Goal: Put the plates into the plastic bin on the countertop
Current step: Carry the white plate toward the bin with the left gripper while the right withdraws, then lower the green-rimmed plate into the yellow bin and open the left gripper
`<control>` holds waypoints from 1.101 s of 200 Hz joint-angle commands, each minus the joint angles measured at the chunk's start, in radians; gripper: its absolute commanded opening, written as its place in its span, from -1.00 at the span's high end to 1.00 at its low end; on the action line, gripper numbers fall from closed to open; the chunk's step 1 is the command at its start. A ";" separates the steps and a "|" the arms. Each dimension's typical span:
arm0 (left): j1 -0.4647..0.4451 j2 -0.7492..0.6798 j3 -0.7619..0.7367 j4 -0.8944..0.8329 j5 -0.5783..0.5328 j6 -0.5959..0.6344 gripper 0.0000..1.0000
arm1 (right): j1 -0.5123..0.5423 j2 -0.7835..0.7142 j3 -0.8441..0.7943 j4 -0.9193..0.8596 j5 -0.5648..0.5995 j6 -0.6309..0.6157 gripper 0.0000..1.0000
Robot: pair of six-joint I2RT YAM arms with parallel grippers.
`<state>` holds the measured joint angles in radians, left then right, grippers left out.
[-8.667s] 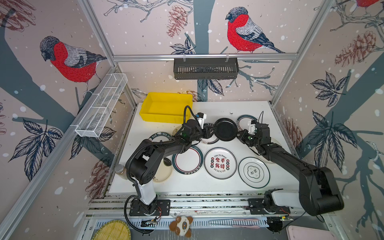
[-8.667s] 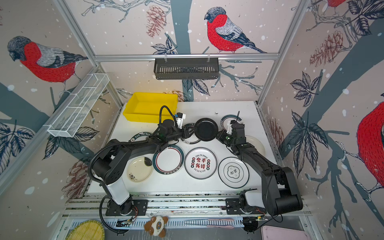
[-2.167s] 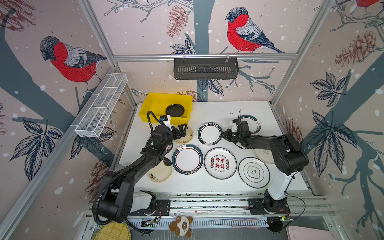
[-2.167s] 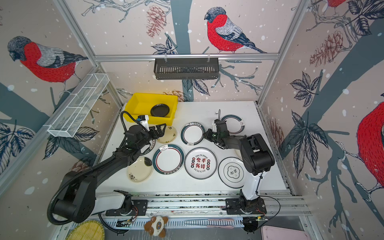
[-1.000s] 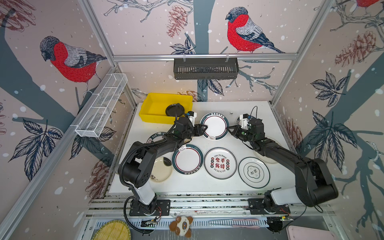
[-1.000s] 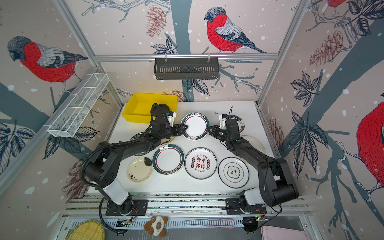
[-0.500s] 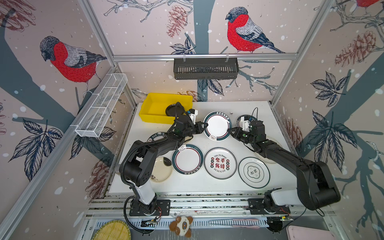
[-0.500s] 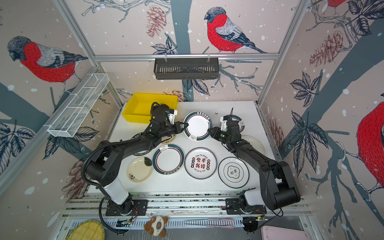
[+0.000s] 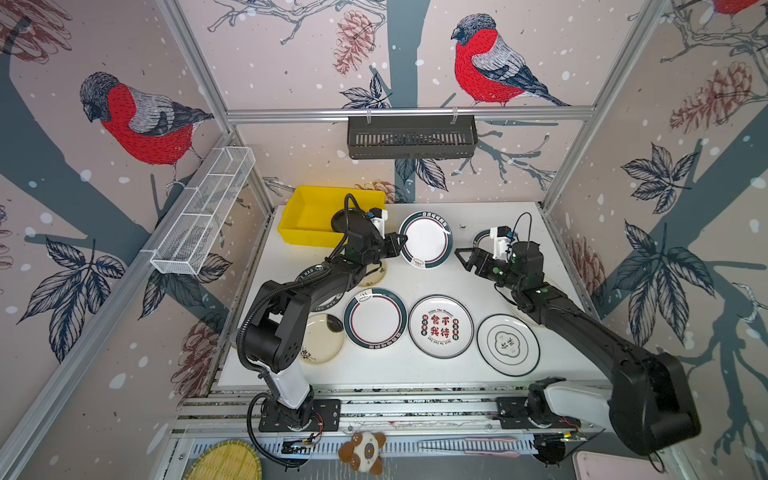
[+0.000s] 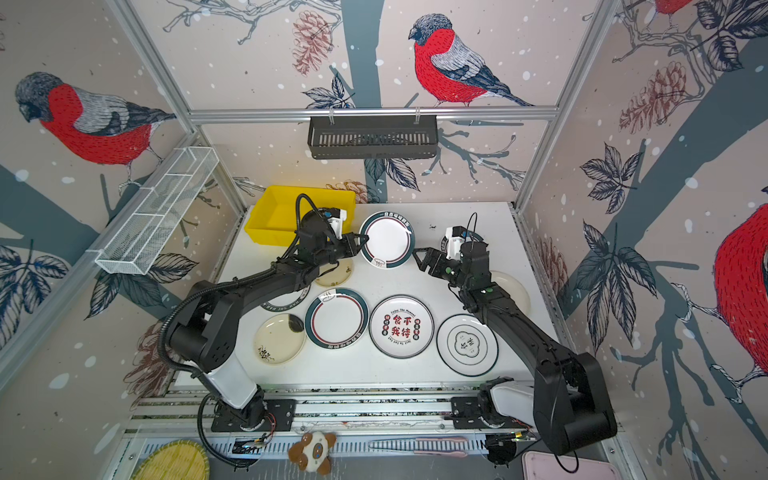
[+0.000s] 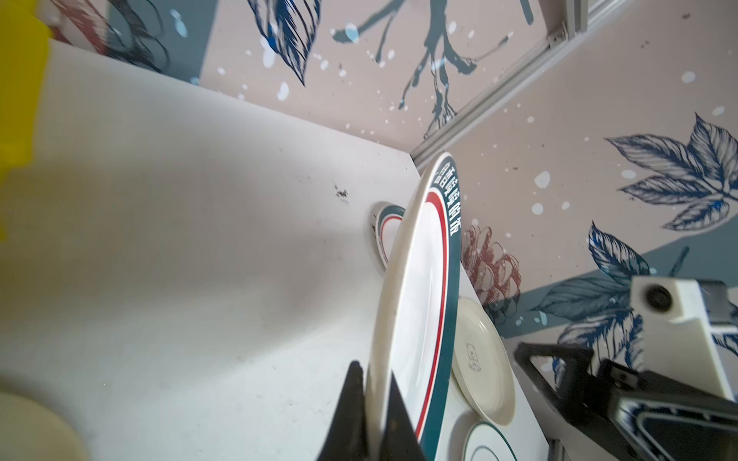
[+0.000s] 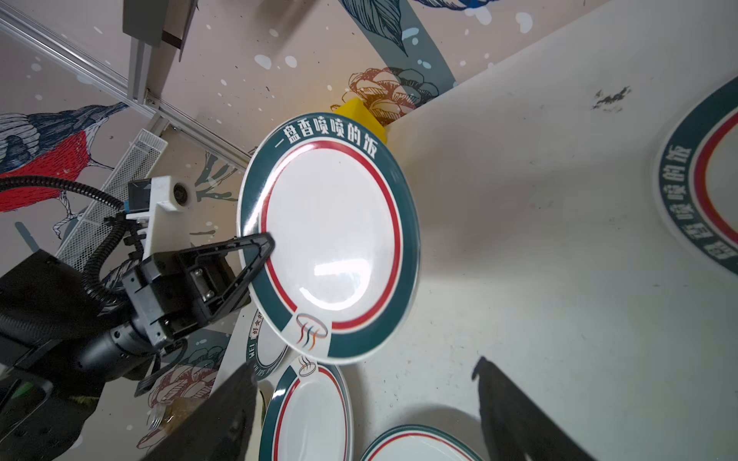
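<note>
Fingers point(image 12: 255, 255) of the left gripper point(image 9: 401, 245) pinch a lifted teal-rimmed round white plate point(image 9: 426, 241). The right gripper point(image 9: 465, 259) gapes empty. The far-left yellow plastic bin point(image 9: 307, 208) seemingly holds one black plate point(image 9: 337, 222); many others lie on the white countertop point(image 9: 415, 370).

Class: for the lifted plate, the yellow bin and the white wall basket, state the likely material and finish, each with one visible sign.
The lifted plate looks like glazed ceramic or melamine, I cannot tell which. It is glossy, with bright glare on its white centre. The yellow bin looks like moulded plastic, smooth and fairly matt, in one even colour with a rounded rim. The white wall basket looks like painted metal wire mesh, a see-through grid.
</note>
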<state>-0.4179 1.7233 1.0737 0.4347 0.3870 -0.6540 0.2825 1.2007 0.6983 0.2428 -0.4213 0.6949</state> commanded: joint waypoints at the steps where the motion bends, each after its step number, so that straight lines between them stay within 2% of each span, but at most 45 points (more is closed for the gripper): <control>1: 0.060 -0.017 0.018 0.033 -0.076 0.009 1.00 | 0.000 -0.040 -0.011 -0.028 0.072 -0.054 -0.74; 68: 0.228 -0.024 0.073 -0.043 -0.305 0.084 1.00 | -0.008 -0.088 -0.038 -0.073 0.107 -0.080 -0.78; 86: 0.257 -0.006 0.082 -0.045 -0.330 0.085 1.00 | -0.016 -0.089 -0.039 -0.074 0.107 -0.080 -0.77; 120: 0.313 0.051 0.117 -0.046 -0.323 0.078 1.00 | -0.025 -0.085 -0.042 -0.067 0.098 -0.071 -0.78; 148: 0.357 0.116 0.138 0.004 -0.295 0.049 1.00 | -0.050 -0.062 -0.040 -0.041 0.011 -0.028 -0.77; 220: 0.410 0.293 0.284 -0.032 -0.283 0.083 1.00 | -0.080 -0.069 -0.048 -0.040 -0.010 -0.014 -0.78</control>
<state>-0.0231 1.9724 1.3045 0.3767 0.1013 -0.5926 0.2077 1.1370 0.6502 0.1741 -0.4057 0.6773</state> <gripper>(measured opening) 0.079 0.888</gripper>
